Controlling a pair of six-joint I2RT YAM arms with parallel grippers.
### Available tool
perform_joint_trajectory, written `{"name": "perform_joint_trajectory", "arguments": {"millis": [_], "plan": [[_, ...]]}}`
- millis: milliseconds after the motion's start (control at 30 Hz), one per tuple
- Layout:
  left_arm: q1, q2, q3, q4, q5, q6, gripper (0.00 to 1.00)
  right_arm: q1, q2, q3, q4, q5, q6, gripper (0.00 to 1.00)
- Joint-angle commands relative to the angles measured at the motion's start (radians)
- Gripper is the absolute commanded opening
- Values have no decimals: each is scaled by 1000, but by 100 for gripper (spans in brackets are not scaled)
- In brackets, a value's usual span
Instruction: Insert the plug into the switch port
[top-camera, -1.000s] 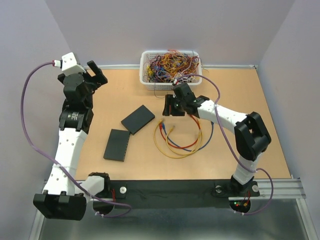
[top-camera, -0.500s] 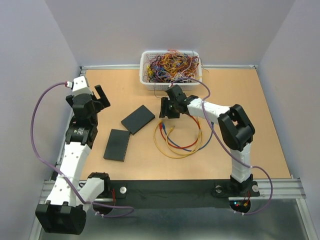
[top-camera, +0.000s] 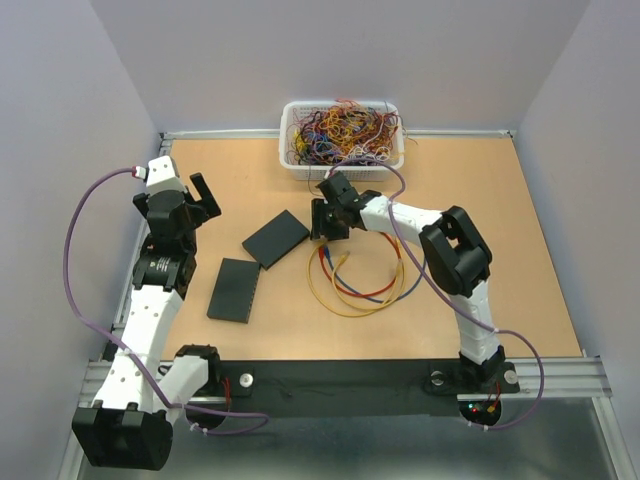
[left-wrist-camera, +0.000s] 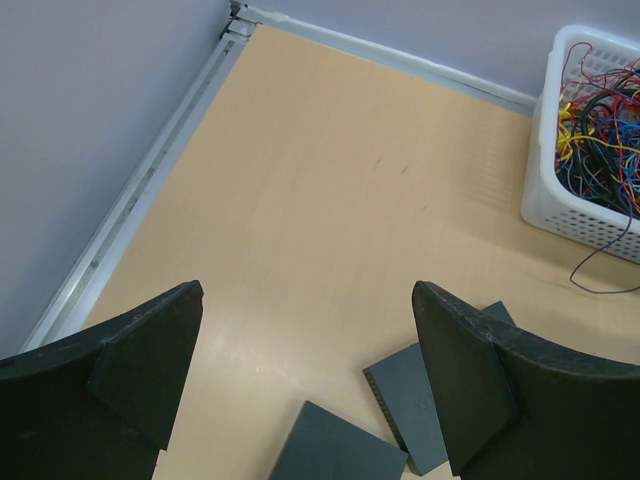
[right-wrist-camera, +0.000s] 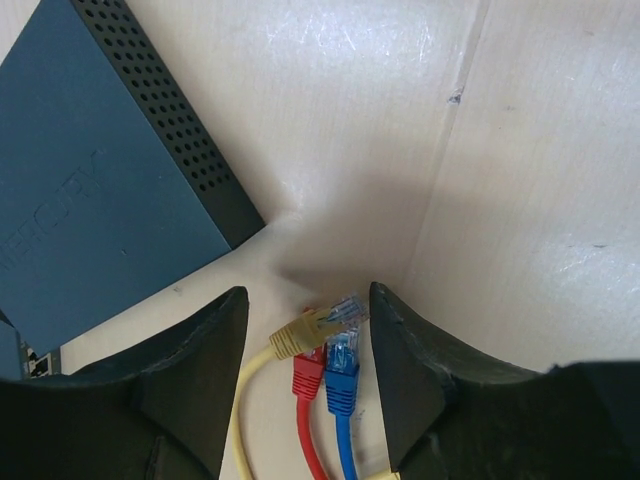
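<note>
Right gripper (top-camera: 325, 219) was low over the table (top-camera: 480, 220), just in front of the white basket (top-camera: 300, 163) of tangled wires. Its jaws stood partly apart, clamped on nothing.

In the right wrist view, three plug ends lay on the wood in the gap of the right gripper (right-wrist-camera: 310, 300):
- yellow plug (right-wrist-camera: 305, 328), tilted, its clear tip reaching farthest forward
- red plug (right-wrist-camera: 308, 375)
- blue plug (right-wrist-camera: 342, 365), closest to one finger; contact could not be told

None of the plugs was seated in a port. Their cables ran back into one loose coil (top-camera: 362, 282) on the table, near the right arm.

Nearer switch (right-wrist-camera: 90, 190), a dark flat box with a perforated side wall, lay just beside the plug tips but apart from them. From above this switch (top-camera: 275, 238) sat left of the right gripper. A second switch (top-camera: 234, 290) lay a little closer to the arm bases, its corner close to the first.

Left gripper (top-camera: 200, 195) hung at the table's left edge, well apart from the plugs. Its jaws were wide apart and held nothing. Its wrist view showed bare wood between the fingers (left-wrist-camera: 140, 360), with both switches low in frame.
</note>
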Motion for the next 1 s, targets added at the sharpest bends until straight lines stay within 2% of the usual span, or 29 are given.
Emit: {"name": "perform_joint_trajectory", "arguments": {"millis": [0, 200, 333, 433, 633, 767, 867, 933, 967], "plan": [[-6, -24, -4, 48, -11, -3, 97, 12, 11, 45, -37, 53, 2, 56], [-5, -24, -6, 48, -11, -6, 96, 15, 23, 41, -40, 56, 11, 48], [-6, -23, -7, 48, -12, -6, 96, 16, 11, 36, -38, 62, 16, 30], [-6, -20, -9, 50, -14, -7, 96, 18, -10, 39, -38, 90, 10, 23], [-6, -26, -9, 51, -8, -10, 95, 18, -85, 41, -37, 109, -24, 20], [-6, -49, -18, 71, 37, -6, 95, 20, -160, 35, -25, 38, -65, 20], [-8, -64, -30, 94, 106, 3, 95, 20, -200, 21, -18, -23, -81, 19], [-8, -63, -35, 122, 193, 11, 95, 20, -245, 1, -11, -49, -88, 19], [-9, -60, -26, 125, 286, 14, 95, 20, -257, -10, -6, -80, -93, 19]]}}
